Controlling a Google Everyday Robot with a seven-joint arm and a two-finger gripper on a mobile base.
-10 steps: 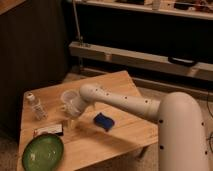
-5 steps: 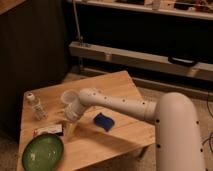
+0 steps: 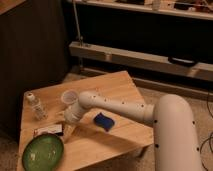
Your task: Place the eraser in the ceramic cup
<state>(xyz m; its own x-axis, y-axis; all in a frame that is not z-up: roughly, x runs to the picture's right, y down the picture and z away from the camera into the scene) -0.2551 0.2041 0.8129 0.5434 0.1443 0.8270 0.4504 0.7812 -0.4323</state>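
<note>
The eraser (image 3: pixel 48 130), a small flat white bar with dark edges, lies on the wooden table (image 3: pixel 120 90) near its front left, just above the green plate. The ceramic cup (image 3: pixel 68 96), small, white and without a handle, stands upright behind it, close to the arm's wrist. My gripper (image 3: pixel 67 129) hangs down from the white arm, low over the table just right of the eraser and in front of the cup. The wrist partly hides the cup's right side.
A clear little bottle with a white cap (image 3: pixel 36 106) stands at the left of the table. A green plate (image 3: pixel 44 152) sits at the front left corner. A dark blue sponge-like block (image 3: pixel 104 121) lies to the right of the gripper. A dark cabinet stands on the left.
The arm's wrist has moved only slightly down and sideways, staying between the cup and the eraser. The eraser, cup and other objects have not moved.
</note>
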